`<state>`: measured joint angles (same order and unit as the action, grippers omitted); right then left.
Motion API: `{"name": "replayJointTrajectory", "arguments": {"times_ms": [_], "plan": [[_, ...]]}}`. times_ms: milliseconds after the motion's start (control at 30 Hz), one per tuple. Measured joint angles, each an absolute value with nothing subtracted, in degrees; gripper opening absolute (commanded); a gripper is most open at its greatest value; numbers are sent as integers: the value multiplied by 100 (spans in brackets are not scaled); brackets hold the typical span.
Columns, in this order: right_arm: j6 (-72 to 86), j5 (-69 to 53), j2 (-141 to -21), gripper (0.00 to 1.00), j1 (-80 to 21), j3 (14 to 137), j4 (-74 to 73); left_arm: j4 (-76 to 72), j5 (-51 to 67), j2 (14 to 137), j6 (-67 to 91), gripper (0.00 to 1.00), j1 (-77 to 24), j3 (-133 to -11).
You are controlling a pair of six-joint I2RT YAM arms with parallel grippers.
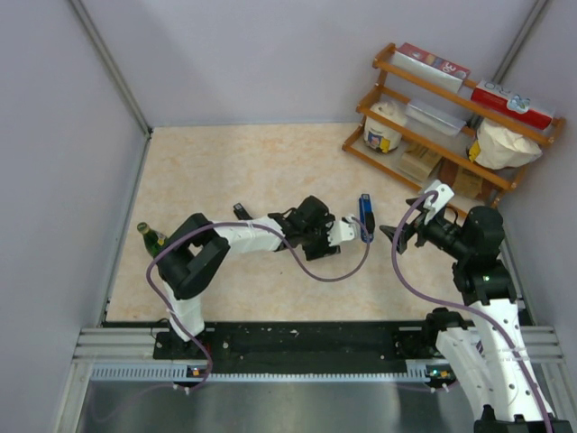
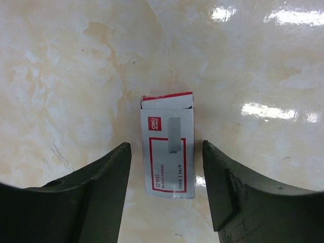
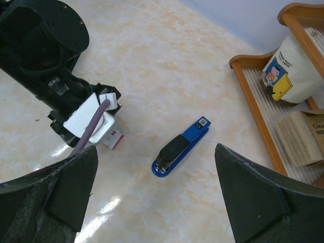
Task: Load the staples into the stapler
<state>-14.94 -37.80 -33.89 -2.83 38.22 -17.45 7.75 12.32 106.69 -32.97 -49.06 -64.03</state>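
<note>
The staples' small white box with red print [image 2: 168,147] lies flat on the beige table. My left gripper [image 2: 166,147] hangs over it, open, with a finger on each side and not touching it. No loose staple strips show. A corner of the box [image 3: 114,140] peeks out under the left gripper [image 3: 104,109] in the right wrist view. The blue stapler with a black top [image 3: 179,148] lies closed just right of the box, also seen from above [image 1: 365,216]. My right gripper [image 3: 153,152] is open and empty, above and to the right of the stapler [image 1: 401,233].
A wooden shelf rack [image 1: 424,86] with boxes, a tub and a bag stands at the back right. A green bottle [image 1: 151,236] stands by the left arm's elbow. A small dark object [image 1: 241,212] lies behind the left arm. Walls close in the table on three sides.
</note>
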Motion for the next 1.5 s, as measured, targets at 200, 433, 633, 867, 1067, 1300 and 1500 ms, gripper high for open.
{"name": "replayJointTrajectory", "arguments": {"times_ms": [200, 433, 633, 867, 1067, 1300, 1500], "plan": [[-1494, -3782, -3398, 96, -283, 3822, -1745, 751, 1225, 10545, -3275, 50, -4906, -6219], [-1597, -3782, -3426, 97, -283, 3774, -1750, 718, 1243, 10307, -3277, 50, -4906, -5916], [-1887, -3970, -3498, 97, -283, 3747, -1763, 722, 1315, 9990, -3321, 51, -4908, -5579], [-2383, -5142, -3743, 93, -281, 3616, -1774, 775, 1566, 9078, -3476, 51, -4912, -5052], [-2770, -5561, -4235, 93, -316, 3568, -1774, 794, 1898, 8138, -3461, 64, -4939, -4807], [-3107, -5358, -5251, 90, -932, 3616, -1734, 644, 1778, 8497, -3426, 83, -4976, -4810], [-3155, -5269, -5564, 92, -974, 3756, -1688, 731, 1448, 9607, -3301, 86, -4976, -5218]]}}
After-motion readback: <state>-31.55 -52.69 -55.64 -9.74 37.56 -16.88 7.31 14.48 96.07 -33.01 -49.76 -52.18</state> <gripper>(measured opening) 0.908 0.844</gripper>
